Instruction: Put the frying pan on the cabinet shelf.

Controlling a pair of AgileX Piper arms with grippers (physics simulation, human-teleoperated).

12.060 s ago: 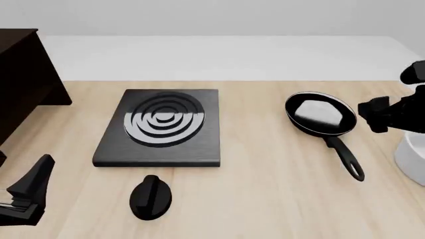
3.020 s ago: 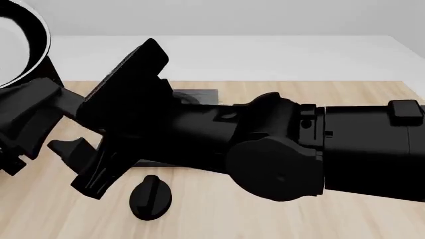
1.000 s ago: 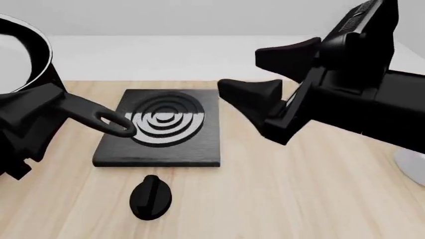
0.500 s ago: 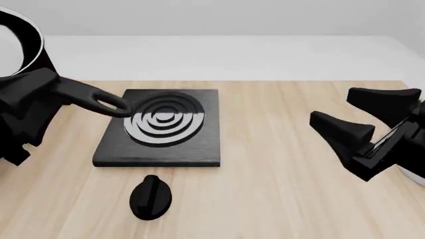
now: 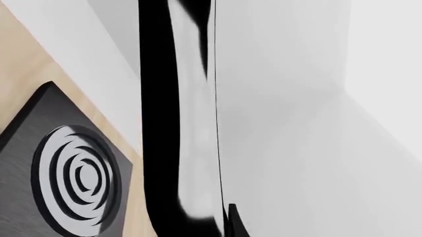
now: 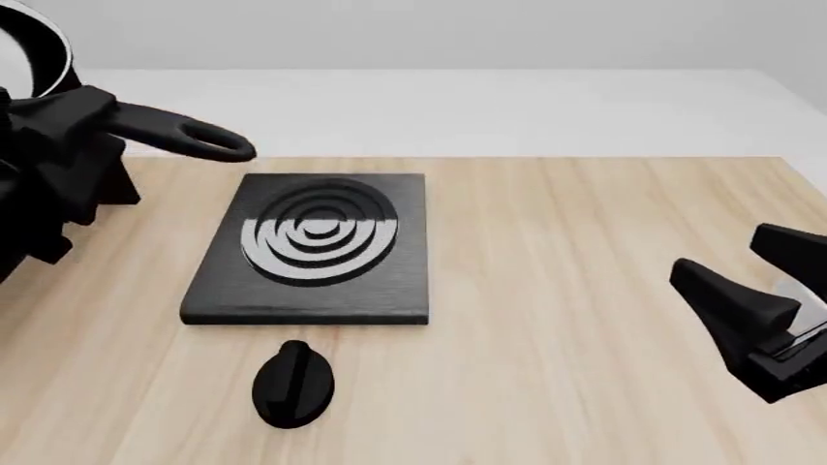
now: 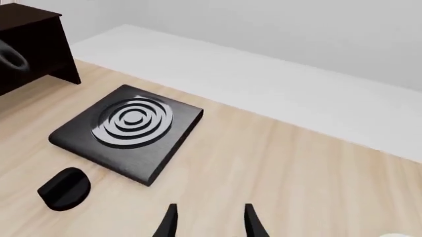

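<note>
The frying pan hangs in the air at the far left of the front view, its long handle pointing right and ending in a loop. My left gripper is shut on the handle near the pan's bowl. In the left wrist view the pan's glossy black wall fills the middle. The dark cabinet stands at the table's left; in the front view only its lower corner shows behind the left arm. Far from the pan, my right gripper is open and empty at the right, its fingers low over the wood.
A flat black stove plate with concentric rings lies left of the table's middle. A black oval knob sits in front of it near the front edge. The plate and knob also show in the right wrist view.
My left arm has raised the pan and carried it further left, the handle loop rising off the stove plate. My right arm has drawn back to the right and sunk lower, still open.
</note>
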